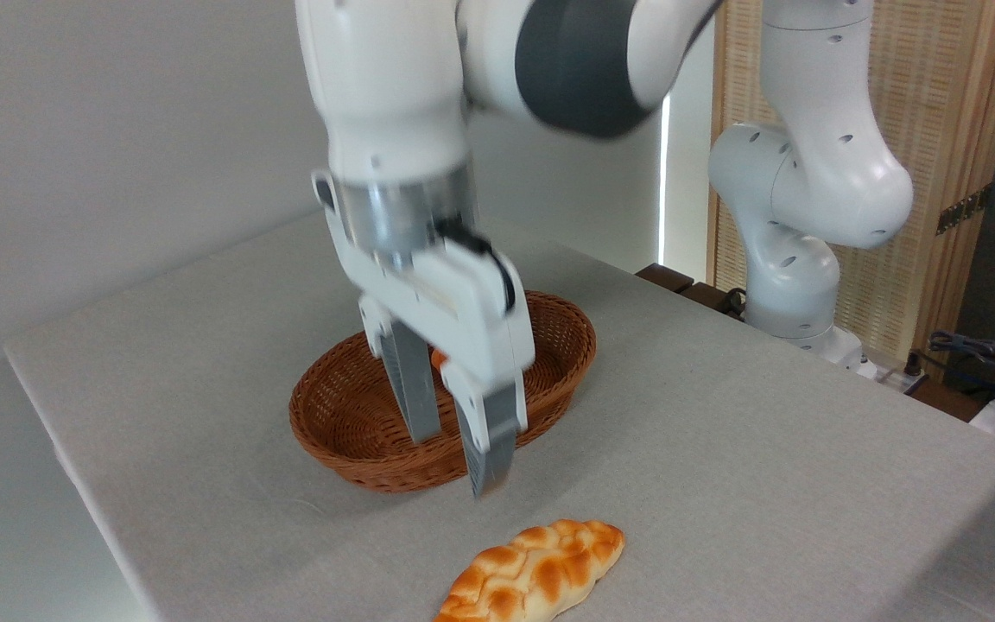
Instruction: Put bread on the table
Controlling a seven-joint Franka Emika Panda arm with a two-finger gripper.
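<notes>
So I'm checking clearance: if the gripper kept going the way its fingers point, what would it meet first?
Probably bare table, between the basket and the bread. The open gripper points down; depth is unclear, so the basket's near rim might come first.

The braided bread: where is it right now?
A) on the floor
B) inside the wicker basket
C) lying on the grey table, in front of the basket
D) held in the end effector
C: the braided bread lies flat on the table, nearer the camera than the basket, while the open end effector hangs above it, apart and empty.
</notes>
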